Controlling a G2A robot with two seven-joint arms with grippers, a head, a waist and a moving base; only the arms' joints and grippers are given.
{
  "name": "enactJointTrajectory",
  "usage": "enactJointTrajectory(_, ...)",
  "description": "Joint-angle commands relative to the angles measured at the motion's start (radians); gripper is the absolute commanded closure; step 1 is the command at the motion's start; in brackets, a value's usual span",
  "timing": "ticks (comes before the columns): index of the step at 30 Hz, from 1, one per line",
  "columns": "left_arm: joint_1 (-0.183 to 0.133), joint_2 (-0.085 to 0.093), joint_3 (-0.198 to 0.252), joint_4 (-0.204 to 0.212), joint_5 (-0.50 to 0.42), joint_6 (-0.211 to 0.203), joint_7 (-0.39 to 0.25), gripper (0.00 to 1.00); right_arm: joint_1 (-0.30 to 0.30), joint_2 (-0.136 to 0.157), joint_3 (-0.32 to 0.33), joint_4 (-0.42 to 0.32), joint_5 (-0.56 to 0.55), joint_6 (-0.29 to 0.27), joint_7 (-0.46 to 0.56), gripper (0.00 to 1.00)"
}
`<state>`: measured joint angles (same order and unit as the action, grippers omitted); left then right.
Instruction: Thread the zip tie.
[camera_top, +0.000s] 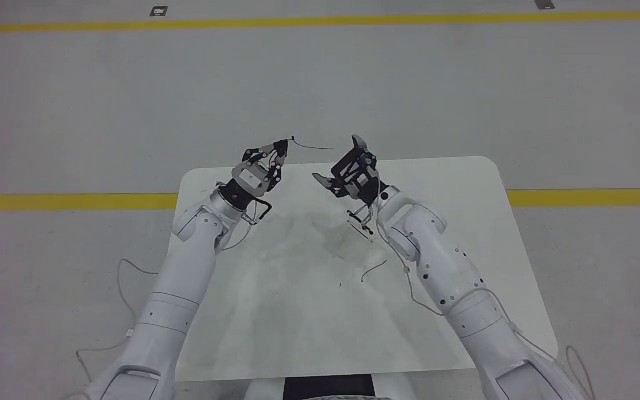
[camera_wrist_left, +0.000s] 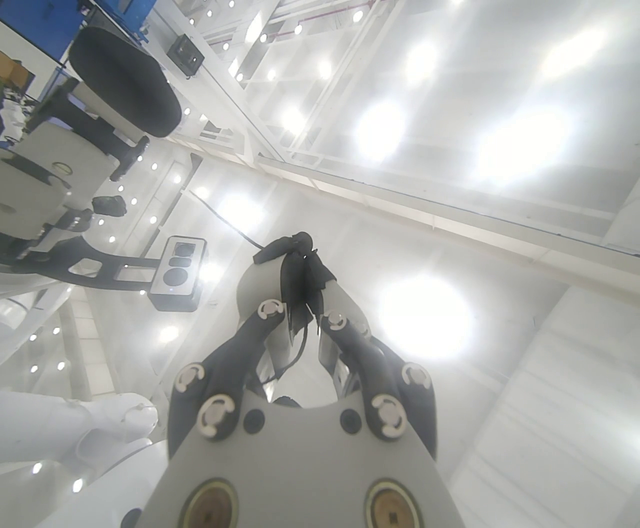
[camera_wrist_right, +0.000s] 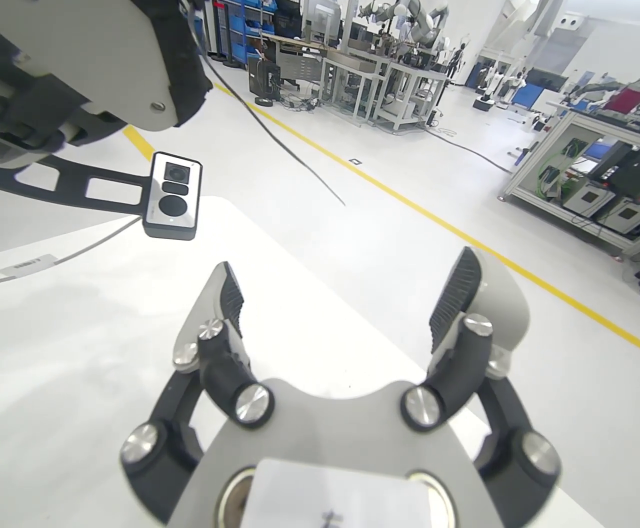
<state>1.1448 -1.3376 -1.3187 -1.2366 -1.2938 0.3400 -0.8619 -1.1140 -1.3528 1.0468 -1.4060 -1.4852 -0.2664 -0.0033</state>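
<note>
Your left gripper (camera_top: 278, 150) is raised over the table's (camera_top: 450, 200) far left corner. In the left wrist view its fingers (camera_wrist_left: 272, 312) are pressed together on the zip tie (camera_wrist_left: 225, 220), pinching it at their black tips. One end of the tie hangs as a short loop between the fingers toward the wrist.

From that grip the tie's long tail (camera_top: 312, 145) runs out to the right, past the far edge of the table. It is thin, dark and slightly bowed, and rests on nothing. In the right wrist view the tail (camera_wrist_right: 295, 155) comes out from under the left gripper and tapers to a free tip above the floor.

Your right gripper (camera_top: 340, 162) is just to the right of the tail's tip, also near the far edge. Its jaws are spread wide with nothing between the ribbed pads (camera_wrist_right: 232, 300). The tip lies beyond the open fingers and clear of them, not between them.

A thin dark strand (camera_top: 375, 268) lies on the table beside the right forearm.
</note>
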Motion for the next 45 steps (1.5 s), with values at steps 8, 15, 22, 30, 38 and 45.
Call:
enactJointTrajectory(8,0.028,0.021,-0.004,-0.012,-0.118,0.0,0.034,1.0,-0.027,0.006,0.112,0.018,0.432,-0.074,0.19,0.0)
enactJointTrajectory(15,0.038,0.062,0.006,-0.009,-0.143,0.0,0.008,1.0,-0.022,0.031,0.165,0.003,0.775,-0.074,0.384,0.0)
enactJointTrajectory(22,0.044,0.086,0.032,0.002,-0.195,0.0,-0.019,1.0,-0.026,0.041,0.182,-0.003,0.931,-0.074,0.44,0.0)
enactJointTrajectory(30,0.051,0.086,0.033,-0.005,-0.197,0.0,-0.006,1.0,-0.035,0.042,0.187,-0.011,0.925,-0.069,0.424,0.0)
enactJointTrajectory(38,0.084,0.115,-0.014,-0.041,-0.122,0.0,-0.039,1.0,-0.089,0.052,0.256,-0.053,1.095,-0.074,0.442,0.0)
enactJointTrajectory(45,0.084,0.133,-0.035,-0.048,0.042,-0.071,-0.107,1.0,-0.089,0.052,0.256,-0.053,1.095,-0.074,0.442,0.0)
